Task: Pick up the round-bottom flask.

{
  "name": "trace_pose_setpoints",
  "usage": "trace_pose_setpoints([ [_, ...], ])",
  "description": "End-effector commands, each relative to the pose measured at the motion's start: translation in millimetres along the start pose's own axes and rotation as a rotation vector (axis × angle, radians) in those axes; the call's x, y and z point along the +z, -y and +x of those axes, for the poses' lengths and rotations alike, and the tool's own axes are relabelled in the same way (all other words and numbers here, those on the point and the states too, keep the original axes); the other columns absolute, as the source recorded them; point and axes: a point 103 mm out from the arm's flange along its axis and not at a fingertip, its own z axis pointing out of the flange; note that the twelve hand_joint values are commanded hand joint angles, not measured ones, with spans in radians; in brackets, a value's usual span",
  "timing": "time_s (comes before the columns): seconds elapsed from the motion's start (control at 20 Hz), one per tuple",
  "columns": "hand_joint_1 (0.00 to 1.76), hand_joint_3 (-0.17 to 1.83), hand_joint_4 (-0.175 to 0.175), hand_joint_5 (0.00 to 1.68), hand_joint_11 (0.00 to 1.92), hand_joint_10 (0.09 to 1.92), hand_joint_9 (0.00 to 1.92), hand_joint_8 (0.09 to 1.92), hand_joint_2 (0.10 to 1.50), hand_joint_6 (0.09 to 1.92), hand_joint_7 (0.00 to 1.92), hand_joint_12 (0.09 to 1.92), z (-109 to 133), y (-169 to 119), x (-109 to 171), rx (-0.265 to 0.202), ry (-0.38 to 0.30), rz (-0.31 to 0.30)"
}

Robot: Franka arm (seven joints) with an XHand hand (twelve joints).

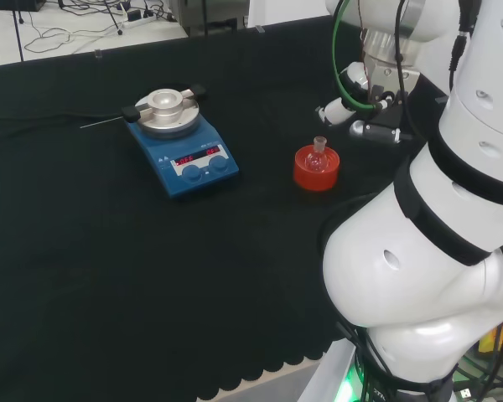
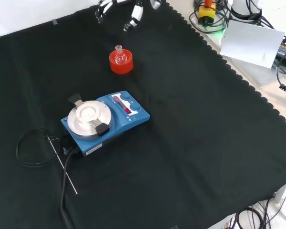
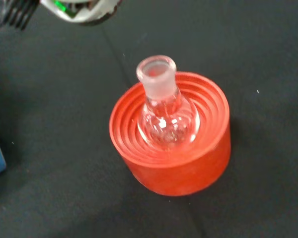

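**Flask waits in its red stand on the black cloth**

A black cloth with a scalloped edge covers the tabletop (image 2: 205, 143). In the front view, the clear round-bottom flask (image 2: 118, 56) sits upright in a red ribbed stand (image 2: 121, 65), at about 1 o'clock from the blue hotplate (image 2: 105, 119). The hand (image 2: 133, 16) hovers at 12 o'clock from the flask, apart from it, fingers (image 2: 132, 24) relaxed and holding nothing. Cables and white paper lie beyond the cloth's right edge.
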Motion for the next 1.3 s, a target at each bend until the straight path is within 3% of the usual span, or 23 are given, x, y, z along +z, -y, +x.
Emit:
trace_pose_setpoints([
  [0.05, 0.85, 0.67, -0.05, 0.51, 0.0, 0.73, 0.19, 0.64, 0.63, 0.09, 0.11, 1.43, -8.5, -20.9, 29.8, 0.006, 0.004, -0.005],
  [0.2, 0.86, 0.68, -0.05, 0.53, 0.0, 0.72, 0.18, 0.63, 0.62, 0.09, 0.1, 1.43, -9.0, -25.4, 37.8, -0.013, 0.024, -0.027],
  [0.65, 0.87, 0.69, -0.052, 0.57, 0.0, 0.72, 0.18, 0.63, 0.61, 0.09, 0.09, 1.42, -17.6, -31.5, 58.3, -0.018, 0.014, -0.006],
  [1.1, 0.86, 0.69, -0.053, 0.62, 0.0, 0.73, 0.21, 0.64, 0.61, 0.09, 0.11, 1.42, -13.7, -31.9, 60.7, -0.041, 0.013, -0.026],
  [1.3, 0.86, 0.69, -0.055, 0.68, 0.0, 0.7, 0.25, 0.64, 0.61, 0.18, 0.13, 1.43, -15.4, -31.5, 67.3, -0.036, 0.023, -0.02],
])
